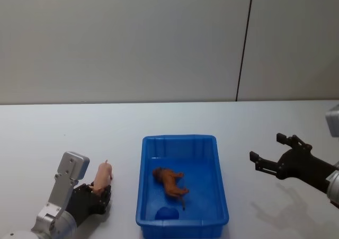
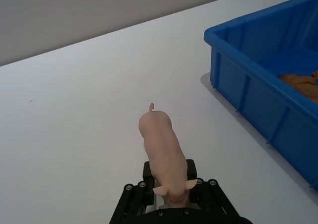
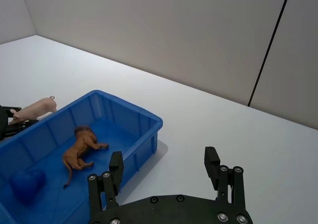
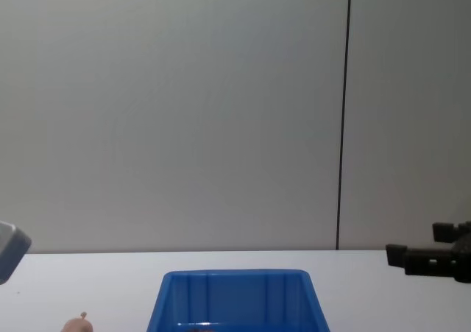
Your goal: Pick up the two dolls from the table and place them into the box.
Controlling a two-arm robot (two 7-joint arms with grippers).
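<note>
pink and soft-looking, the pig doll (image 2: 163,154) is sitting in the left gripper (image 2: 171,196), whose jaws are squeezing it at the head end while its curly tail is pointing away. it is just to the left of the blue box (image 1: 144,180), near it but not over it. whether the pig is lifted or is touching the white tabletop (image 1: 47,138) is hard to tell.

the brown lion doll (image 1: 169,182) is already lying on its side inside the box, so one doll looks done and the pig is the one being worked on now. a small round blue thing (image 1: 167,213) is also lying in the box near the front wall.

the next move, most likely, is lifting the pig high enough to clear the thick rim, carrying it to the right over the box, and then letting go.

the right gripper (image 1: 270,153) is hanging in the air to the right of the box, well apart from it, with its jaws spread wide and holding nothing.

the box is smooth, shiny plastic with ribs on its walls. the tabletop is flat, plain and dull. the pig is round and chubby with stubby legs, and the lion is thinner, with a long tail.
</note>
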